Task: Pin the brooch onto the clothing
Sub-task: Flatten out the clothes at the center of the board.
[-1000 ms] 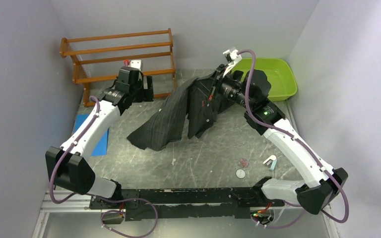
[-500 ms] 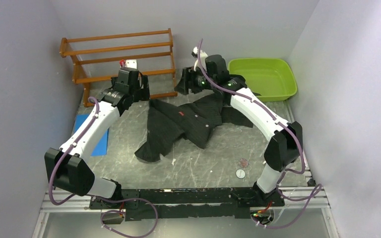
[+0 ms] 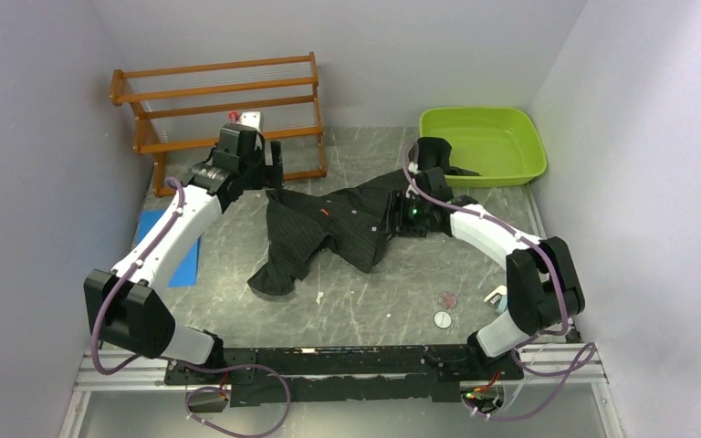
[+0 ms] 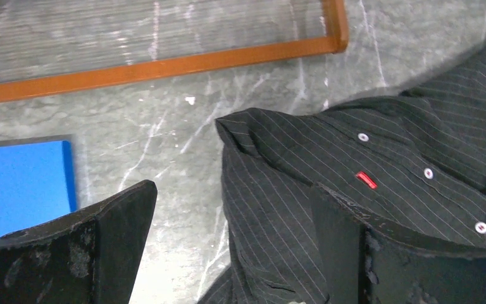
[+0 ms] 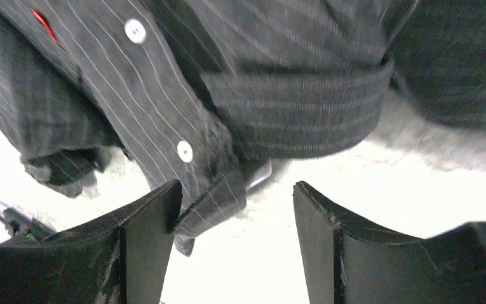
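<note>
Both the left pincer (image 4: 231, 187) and the right pincer (image 5: 237, 185) stood spread, pinching nothing, over the clothing (image 3: 347, 224), which lay rumpled on the bench (image 3: 374, 292) with no brooch seen on it, so pinning was judged not yet started.

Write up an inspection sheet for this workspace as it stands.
Surface: grey marbled table, pale scratches.
Job's things: black pinstriped shirt lies crumpled mid-table; brooch not identifiable.
Clutter: pinkish round piece and white disc near the right arm's base; blue mat at left; white scrap by the shirt.
Grippers: left gripper open above the shirt's edge; right gripper open, shirt corner beside one finger, not pinched.
Cables: purple cables run along both arms, looping at the front rail.
Surroundings: wooden rack back left, green tub back right, plain walls.
</note>
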### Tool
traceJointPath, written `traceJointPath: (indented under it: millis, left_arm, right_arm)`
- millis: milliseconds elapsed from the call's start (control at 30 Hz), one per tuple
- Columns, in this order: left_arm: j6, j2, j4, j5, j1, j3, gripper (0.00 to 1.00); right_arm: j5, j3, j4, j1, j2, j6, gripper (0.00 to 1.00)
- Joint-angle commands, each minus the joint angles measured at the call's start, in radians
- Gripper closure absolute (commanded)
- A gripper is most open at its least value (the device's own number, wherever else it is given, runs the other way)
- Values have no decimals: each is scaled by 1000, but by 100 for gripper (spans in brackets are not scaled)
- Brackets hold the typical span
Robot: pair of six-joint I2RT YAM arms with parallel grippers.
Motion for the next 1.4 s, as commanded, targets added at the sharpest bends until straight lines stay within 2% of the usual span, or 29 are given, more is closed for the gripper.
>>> traceJointPath:
  millis: [0, 100, 167, 200, 300, 367, 433, 533, 667, 800, 900, 1033, 1067, 1167, 1367]
  left_arm:
    - [14, 51, 20, 150, -2, 24, 4]
    - [-9, 121, -17, 216, -2, 60, 4]
    - [-21, 149, -19, 251, -2, 65, 5]
    - [-29, 159, -16, 267, -2, 60, 5]
    - [-54, 189, 5, 307, -3, 40, 4]
    - [-79, 221, -5, 319, -2, 41, 5]
    - [-139, 262, -52, 308, -2, 57, 5]
    - [-253, 325, -140, 373, 7, 82, 5]
    - [-353, 295, -78, 358, 8, -38, 5]
    - [-405, 192, -9, 335, 7, -189, 31]
    - [-432, 95, 62, 406, 4, -339, 65]
    - [-468, -80, 80, 414, -42, -476, 94]
    - [-483, -131, 64, 399, -66, -495, 97]
    - [-524, -281, 20, 326, -187, -537, 97]
    - [-571, -602, 4, 190, -447, -638, 97]
  right_arm:
    - [-91, -80, 124, 7, -9, 77, 34]
    - [-161, -105, 230, 9, 18, 117, 45]
    - [-195, -83, 262, 10, 37, 127, 64]
    - [-203, -60, 258, 11, 40, 121, 73]
    - [-155, 28, 188, 22, 30, 75, 86]
    - [-137, 66, 151, 24, 12, 41, 99]
    - [-113, 86, 123, 25, -19, 17, 100]
    - [-84, 90, 94, 24, -73, -8, 100]
    - [-97, 141, 57, 23, -109, -28, 100]
    - [-111, 282, -21, 23, -87, -67, 100]
    - [-137, 413, -57, 24, -45, -89, 100]
    - [-217, 602, -89, 28, 48, -98, 100]
    - [-241, 652, -94, 37, 71, -95, 100]
    - [-313, 790, -98, 95, 147, -75, 100]
    - [-449, 1117, -206, 298, 326, -111, 99]
